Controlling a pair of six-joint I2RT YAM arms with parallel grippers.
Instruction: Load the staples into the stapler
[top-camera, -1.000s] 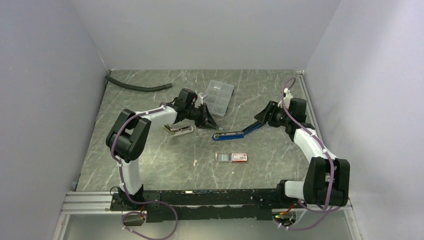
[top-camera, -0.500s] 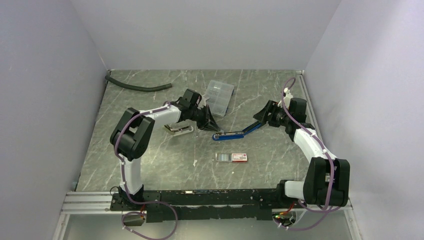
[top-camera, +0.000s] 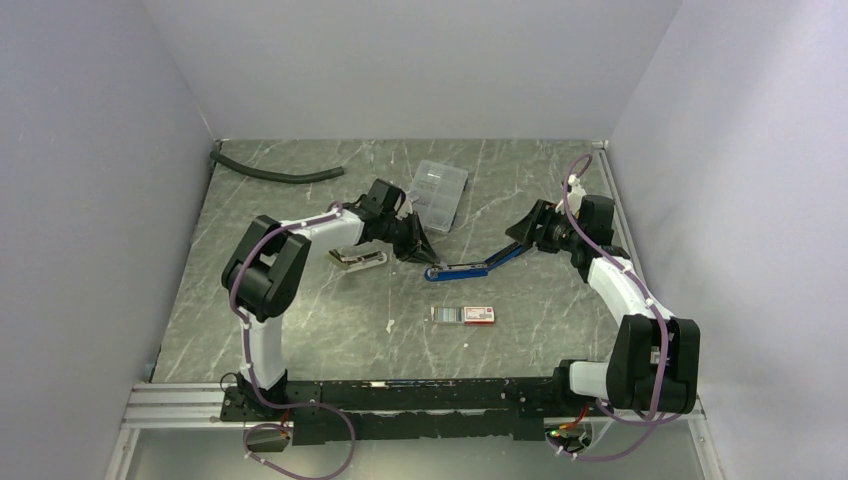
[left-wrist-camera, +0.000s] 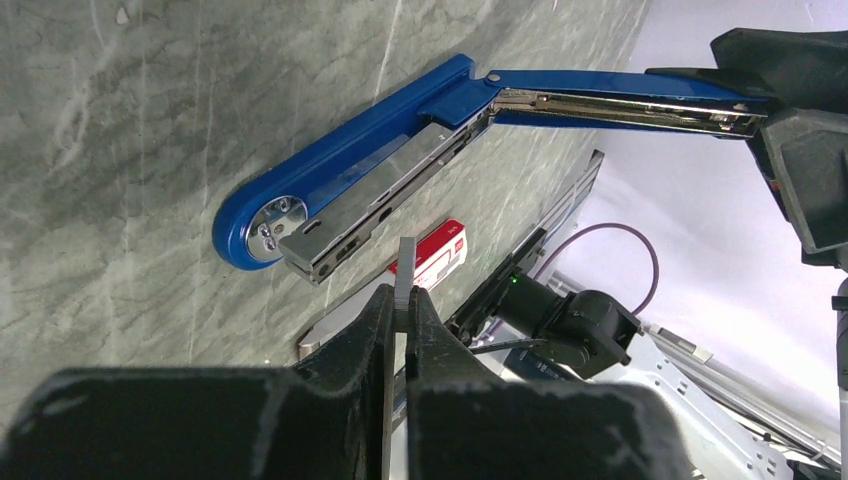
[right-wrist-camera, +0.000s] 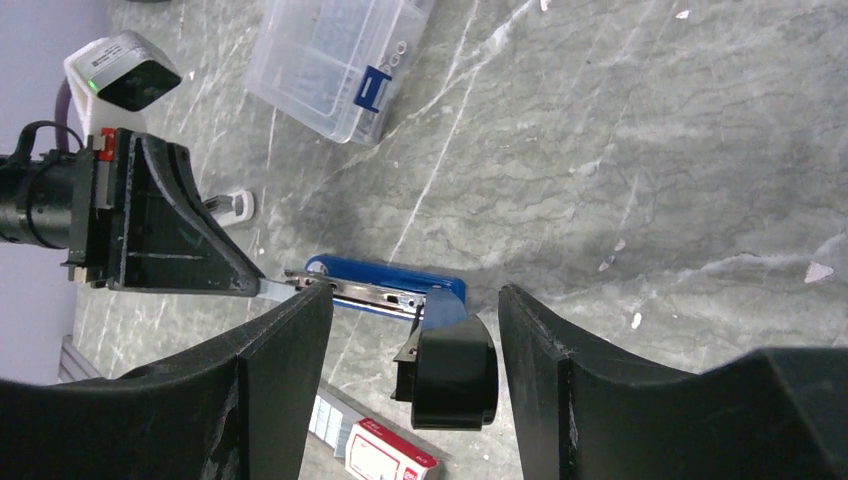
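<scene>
Just off the open front end of the stapler (left-wrist-camera: 330, 150), the staples (left-wrist-camera: 404, 265) are pinched in the left gripper (left-wrist-camera: 402, 302). If tilted, they could miss the metal track (left-wrist-camera: 375, 195) and drop on the tabletop (left-wrist-camera: 120, 150). Past the stapler, the right gripper (right-wrist-camera: 415, 297) is spread around the raised lid (left-wrist-camera: 620, 105), which might fall shut.

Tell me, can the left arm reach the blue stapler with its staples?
Probably yes. The stapler lies swung open, its metal channel bare, and the staples pinched in the left fingers sit just short of its end, nothing between.
</scene>
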